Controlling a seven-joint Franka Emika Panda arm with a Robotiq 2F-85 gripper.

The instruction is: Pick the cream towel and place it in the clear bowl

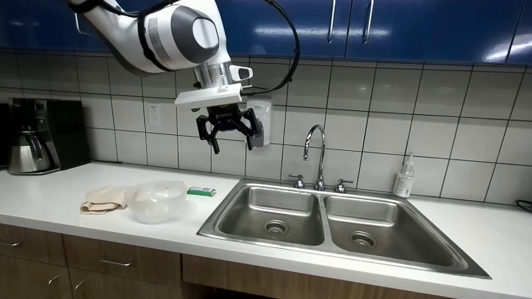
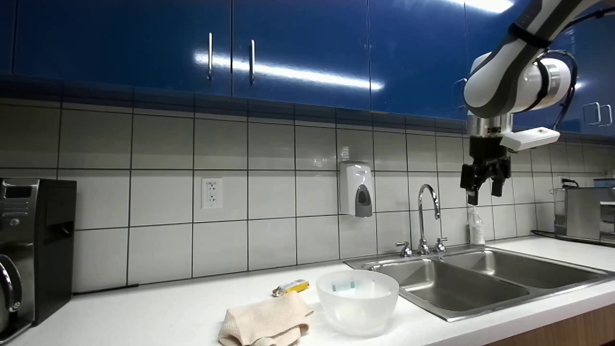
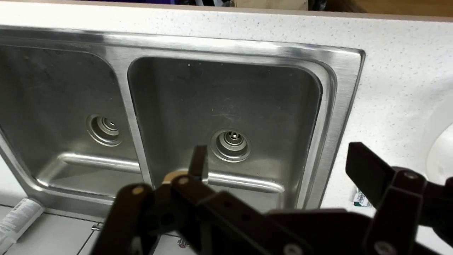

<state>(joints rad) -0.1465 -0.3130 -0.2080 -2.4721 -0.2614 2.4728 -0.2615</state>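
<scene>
The cream towel lies folded and crumpled on the white counter in both exterior views [image 1: 104, 200] [image 2: 264, 321]. It is out of view in the wrist view. The clear, frosted bowl stands upright right beside the towel in both exterior views [image 1: 158, 203] [image 2: 358, 307]. Its edge shows at the right of the wrist view [image 3: 442, 152]. No towel shows in the bowl. My gripper [image 1: 233, 148] is open and empty, pointing down, high above the counter and sink. It also shows in an exterior view [image 2: 485, 196]. In the wrist view its fingers [image 3: 277, 152] are wide apart with nothing between them.
A double steel sink [image 1: 324, 241] with a tall faucet [image 1: 320, 153] is beside the bowl. A green packet [image 1: 201, 191] and a yellow packet [image 2: 290, 287] lie near the bowl. A coffee maker [image 1: 45, 133], soap dispenser [image 2: 355, 190], bottle [image 1: 404, 178] and blue cabinets [image 1: 415, 29] surround the counter.
</scene>
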